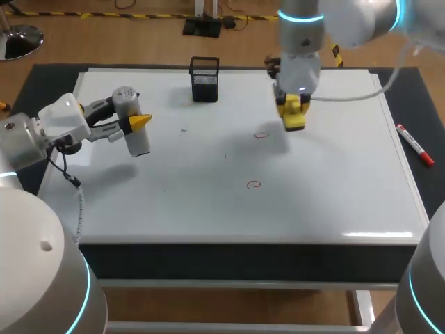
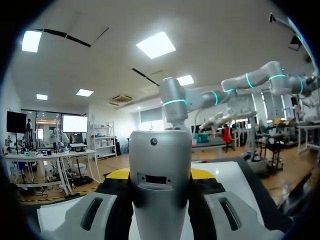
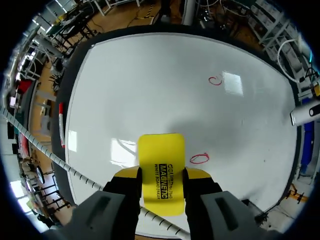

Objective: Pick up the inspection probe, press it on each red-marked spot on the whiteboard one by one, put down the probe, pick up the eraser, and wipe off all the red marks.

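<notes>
Head view: two tools held over the whiteboard [image 1: 313, 202].
Clamped in the right claw [image 1: 293, 115], the eraser [image 1: 295, 122] hangs beside the far red mark [image 1: 261, 135]; the left claw [image 1: 136, 124] grips the probe [image 1: 138, 143], well apart.

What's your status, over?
Left gripper shut on probe. Right gripper shut on eraser, red mark beside it, second red mark ahead. Mesh cup far off.

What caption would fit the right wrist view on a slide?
Right gripper shut on the yellow eraser above the whiteboard, one red mark beside it, a second red mark farther ahead.
</notes>
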